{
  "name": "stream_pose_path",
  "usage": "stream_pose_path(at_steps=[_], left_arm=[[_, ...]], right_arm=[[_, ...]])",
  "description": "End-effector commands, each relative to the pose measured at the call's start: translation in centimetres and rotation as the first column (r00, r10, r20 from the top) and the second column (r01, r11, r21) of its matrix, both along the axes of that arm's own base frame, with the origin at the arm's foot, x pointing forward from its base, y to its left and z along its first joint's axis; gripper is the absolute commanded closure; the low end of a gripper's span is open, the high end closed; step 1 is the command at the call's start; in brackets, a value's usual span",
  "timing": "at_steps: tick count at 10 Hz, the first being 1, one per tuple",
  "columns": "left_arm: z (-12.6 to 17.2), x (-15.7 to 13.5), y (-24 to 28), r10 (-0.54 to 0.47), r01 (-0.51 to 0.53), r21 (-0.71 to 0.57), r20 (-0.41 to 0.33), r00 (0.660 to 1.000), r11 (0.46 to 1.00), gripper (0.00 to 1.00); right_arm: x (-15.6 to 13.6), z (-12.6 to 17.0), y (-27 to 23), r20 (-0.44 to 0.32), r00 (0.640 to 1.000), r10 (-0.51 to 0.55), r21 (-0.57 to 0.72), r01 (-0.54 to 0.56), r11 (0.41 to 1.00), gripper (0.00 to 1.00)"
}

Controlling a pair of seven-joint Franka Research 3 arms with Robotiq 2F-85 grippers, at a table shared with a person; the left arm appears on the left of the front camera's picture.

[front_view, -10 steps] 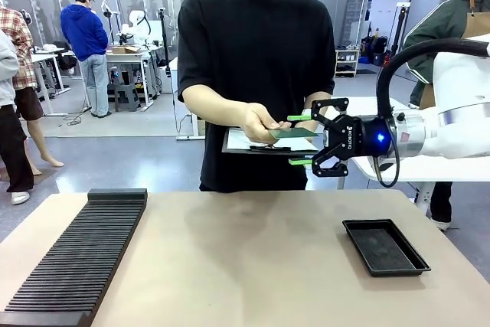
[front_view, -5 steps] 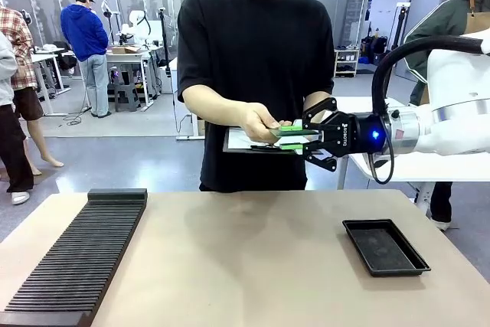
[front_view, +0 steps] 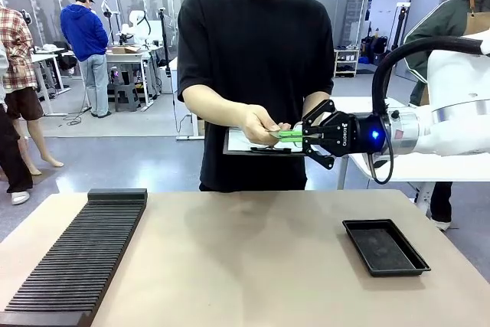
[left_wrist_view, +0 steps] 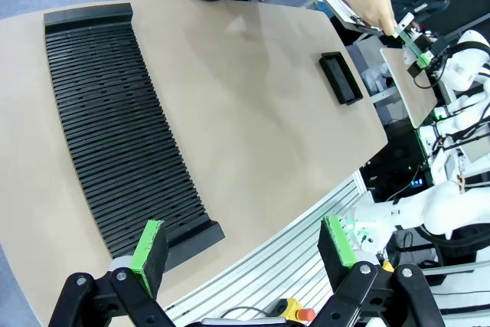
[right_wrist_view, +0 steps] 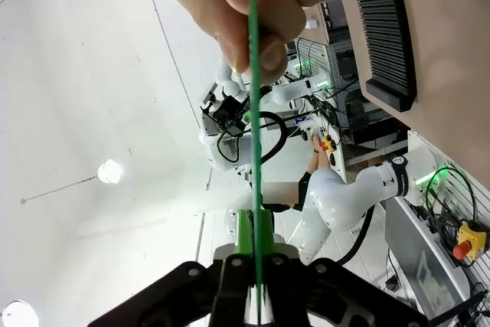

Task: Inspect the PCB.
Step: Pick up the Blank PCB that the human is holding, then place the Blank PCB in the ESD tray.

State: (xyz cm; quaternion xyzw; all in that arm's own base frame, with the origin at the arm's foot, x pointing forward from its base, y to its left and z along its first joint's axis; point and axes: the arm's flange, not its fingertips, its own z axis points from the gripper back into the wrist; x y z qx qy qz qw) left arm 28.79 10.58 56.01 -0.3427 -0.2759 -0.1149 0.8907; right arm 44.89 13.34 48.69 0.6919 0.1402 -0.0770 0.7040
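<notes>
Fingers of the right gripper are pinched on the near end of the PCB, which is held level in the air above the far edge of the table, in front of the person's chest. The person's hand grips the other end of the board, just over a clipboard held underneath. The front view shows the board flat and side-on as a thin green strip. The right wrist view shows it edge-on as a fine green line running from between the gripper's closed pads up into the person's fingertips, so both ends are clearly clamped. The left wrist view looks down from high above the table: the left gripper hangs with its green pads spread wide and nothing between them. Below it lie a slotted black rack and a black tray, the tray well apart from the rack at the table's other side. One second ago the right gripper's fingers stood apart, one above and one below the board; half a second ago they were nearly closed; now they are shut on it. The person's hand has stayed where it was.
</notes>
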Motion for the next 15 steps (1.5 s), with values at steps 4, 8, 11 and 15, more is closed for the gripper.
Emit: stream_pose_path(at_steps=[4, 8, 11, 15], left_arm=[[0.08, 0.0, -0.11, -0.002, 0.002, 0.013, -0.001, 1.0, 1.0, 0.0], [0.08, 0.0, -0.11, -0.002, 0.002, 0.013, -0.001, 1.0, 1.0, 0.0], [0.08, 0.0, -0.11, -0.002, 0.002, 0.013, -0.001, 1.0, 1.0, 0.0], [0.08, 0.0, -0.11, -0.002, 0.002, 0.013, -0.001, 1.0, 1.0, 0.0]], right_arm=[[-0.07, 0.12, 0.04, 0.003, 1.0, 0.002, -0.003, -0.002, 1.0, 1.0], [-0.07, 0.12, 0.04, 0.003, 1.0, 0.002, -0.003, -0.002, 1.0, 1.0], [-0.07, 0.12, 0.04, 0.003, 1.0, 0.002, -0.003, -0.002, 1.0, 1.0], [-0.07, 0.12, 0.04, 0.003, 1.0, 0.002, -0.003, -0.002, 1.0, 1.0]])
